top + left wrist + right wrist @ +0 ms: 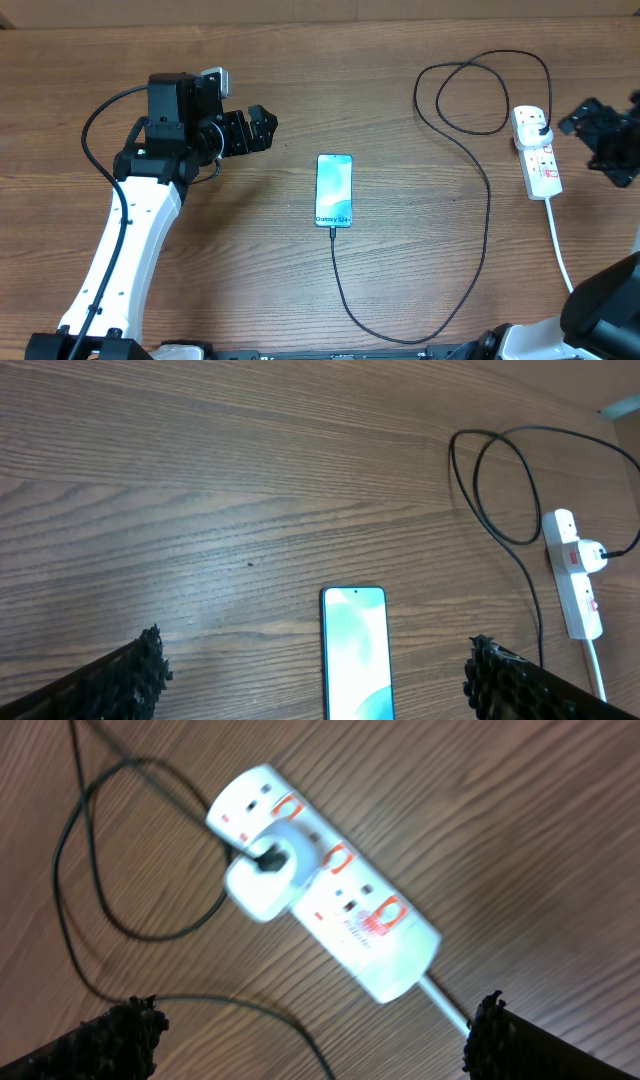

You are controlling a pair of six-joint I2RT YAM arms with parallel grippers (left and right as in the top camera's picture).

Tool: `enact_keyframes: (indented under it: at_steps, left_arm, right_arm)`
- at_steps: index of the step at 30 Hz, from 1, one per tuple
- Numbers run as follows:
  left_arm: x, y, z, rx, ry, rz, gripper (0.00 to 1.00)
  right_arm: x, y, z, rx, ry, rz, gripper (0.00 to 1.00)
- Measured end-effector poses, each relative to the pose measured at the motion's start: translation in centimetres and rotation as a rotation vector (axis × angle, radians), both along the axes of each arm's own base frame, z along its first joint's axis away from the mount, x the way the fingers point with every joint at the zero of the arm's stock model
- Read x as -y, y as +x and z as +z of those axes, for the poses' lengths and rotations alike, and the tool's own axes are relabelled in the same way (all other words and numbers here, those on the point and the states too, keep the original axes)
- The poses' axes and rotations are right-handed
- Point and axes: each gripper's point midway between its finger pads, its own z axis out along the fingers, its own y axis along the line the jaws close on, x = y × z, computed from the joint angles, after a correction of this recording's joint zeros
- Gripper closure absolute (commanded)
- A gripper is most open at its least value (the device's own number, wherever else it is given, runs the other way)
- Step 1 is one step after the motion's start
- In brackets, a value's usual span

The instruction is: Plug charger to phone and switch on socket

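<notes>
**A:** Where is the phone?

**B:** The phone [334, 190] lies flat near the middle of the table [400, 60]. Its light blue screen faces up and its long side runs away from the robot.

**A:** And the charger?

**B:** The charger [334, 260] meets the phone's near edge with one end. I cannot tell whether the tip is fully seated. From there the black cable curves toward the robot, swings right and runs up the table. It makes a loose loop at the far side and ends at the socket.

**A:** Where does the socket sit?

**B:** The socket [537, 152] sits at the right of the table, well apart from the phone. A white adapter [265, 880] is pushed into its middle outlet, and the black cable enters that adapter. The red-marked switches [335, 855] show beside the outlets, but I cannot read their position. The white cord [560, 245] leaves the socket's near end and heads toward the robot.

**A:** What about the pincers?

**B:** The left gripper [266, 130] is released, its jaws spread wide with nothing between them. It hangs to the left of the phone, apart from it, and its fingers [130, 680] frame the phone's far end in the wrist view. The right gripper [590, 140] is also released and empty. It is just beside the socket on its right side, touching nothing.
</notes>
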Motion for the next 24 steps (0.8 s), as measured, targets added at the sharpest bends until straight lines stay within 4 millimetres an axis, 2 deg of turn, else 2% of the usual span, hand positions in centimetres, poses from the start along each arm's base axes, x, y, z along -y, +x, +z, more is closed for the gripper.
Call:
enact_keyframes:
  at_steps: [6, 16, 24]
  left_arm:
    - [0.0, 0.0, 0.0, 0.000, 0.000, 0.000, 0.01]
    - [0.0, 0.0, 0.0, 0.000, 0.000, 0.000, 0.01]
    - [0.0, 0.0, 0.0, 0.000, 0.000, 0.000, 0.01]
  right_arm:
    - [2.8, -0.9, 0.1, 0.007, -0.038, -0.071, 0.00]
    - [5.1, -1.5, -0.2, -0.021, -0.123, -0.125, 0.00]
    - [7.0, -1.7, -1.4, -0.070, -0.180, -0.193, 0.00]
